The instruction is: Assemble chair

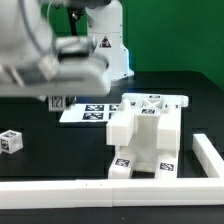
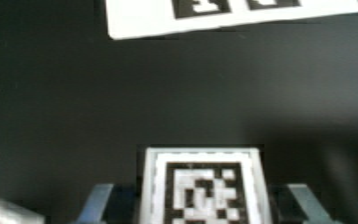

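Several glossy white tagged plastic chair pieces [image 1: 148, 135] joined on black table [image 1: 50, 160]; small white tagged cube [image 1: 10, 141] loose. Claw [image 2: 206, 205] straddles another tagged white block [image 2: 204, 170], gripping it. Looks approx. halfway.

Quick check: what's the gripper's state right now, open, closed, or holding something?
Gripper: it straddles a white tagged chair piece; it is clamped on it.

Chair piece [image 2: 204, 180] between the gripper [image 2: 206, 192] fingers: cut off by frame edge; gripped by the fingers. Arm [image 1: 50, 50], upper left of exterior view: blurred.
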Robot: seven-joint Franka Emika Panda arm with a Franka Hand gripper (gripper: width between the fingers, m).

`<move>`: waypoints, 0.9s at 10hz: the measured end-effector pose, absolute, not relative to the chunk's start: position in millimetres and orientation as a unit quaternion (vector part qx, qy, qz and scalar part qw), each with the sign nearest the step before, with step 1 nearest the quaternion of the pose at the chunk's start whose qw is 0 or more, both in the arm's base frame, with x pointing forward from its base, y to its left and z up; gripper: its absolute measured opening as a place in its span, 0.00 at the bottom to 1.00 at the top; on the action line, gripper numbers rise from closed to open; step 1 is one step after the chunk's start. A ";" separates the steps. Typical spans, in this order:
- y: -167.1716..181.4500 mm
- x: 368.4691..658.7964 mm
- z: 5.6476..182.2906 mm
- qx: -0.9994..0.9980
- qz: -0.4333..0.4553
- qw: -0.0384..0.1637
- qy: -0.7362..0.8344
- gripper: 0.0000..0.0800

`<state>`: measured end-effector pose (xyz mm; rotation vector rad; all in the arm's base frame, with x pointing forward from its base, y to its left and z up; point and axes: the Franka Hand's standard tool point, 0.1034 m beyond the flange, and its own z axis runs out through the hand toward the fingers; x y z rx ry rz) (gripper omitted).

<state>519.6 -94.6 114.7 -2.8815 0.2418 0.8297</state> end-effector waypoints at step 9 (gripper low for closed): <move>0.7 565.3 158.1 -0.990 -0.057 0.032 0.126 0.35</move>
